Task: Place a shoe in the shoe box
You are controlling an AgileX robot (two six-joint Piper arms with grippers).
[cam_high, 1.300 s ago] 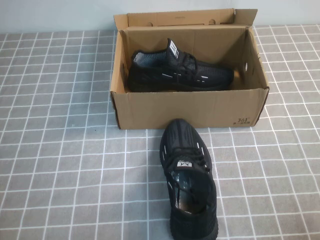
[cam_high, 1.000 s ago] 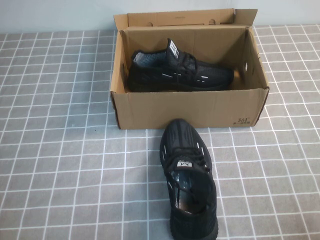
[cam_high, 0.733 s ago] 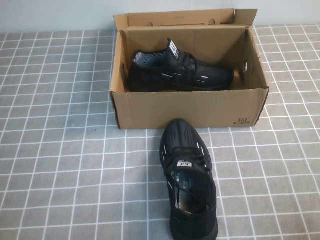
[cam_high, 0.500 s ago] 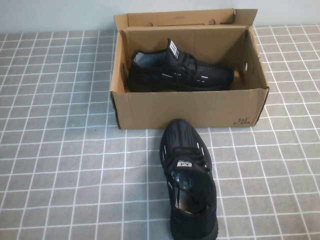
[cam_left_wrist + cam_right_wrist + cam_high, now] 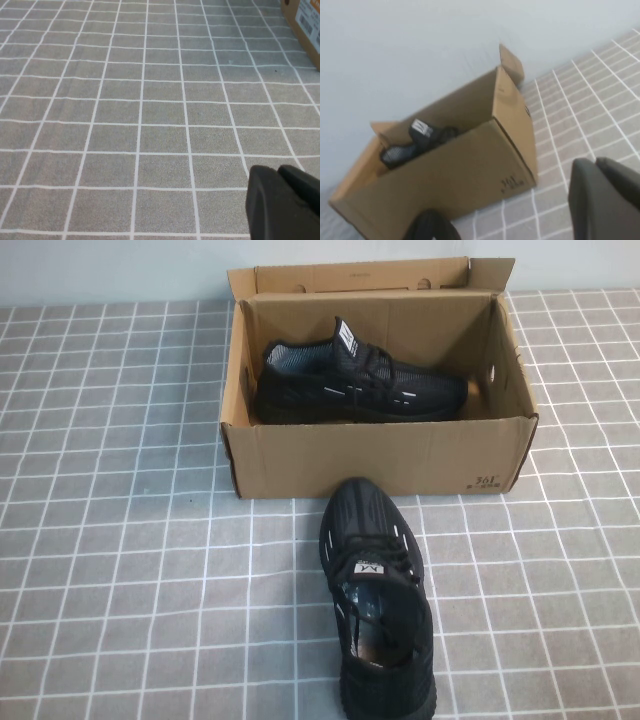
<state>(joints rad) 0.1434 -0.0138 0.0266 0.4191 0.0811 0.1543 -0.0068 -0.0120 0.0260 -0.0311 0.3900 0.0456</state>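
Observation:
The shoe (image 5: pixel 378 595), a black knit sneaker with pale side dashes and a tan insole, lies on the table just in front of the shoe box (image 5: pixel 380 455), toe toward it. The open brown box holds its black mate (image 5: pixel 355 385), lying on its side. Neither gripper shows in the high view. In the left wrist view my left gripper (image 5: pixel 277 171) is shut and empty over bare mat, with a box corner (image 5: pixel 305 20) far off. In the right wrist view my right gripper (image 5: pixel 595 162) is shut and empty, apart from the box (image 5: pixel 470 170), the mate (image 5: pixel 415 142) and the shoe's toe (image 5: pixel 430 227).
The table is covered by a grey mat with a white grid (image 5: pixel 120 540). The box's lid flap (image 5: pixel 350 278) stands up at the back against a pale wall. Open mat lies left and right of the box and shoe.

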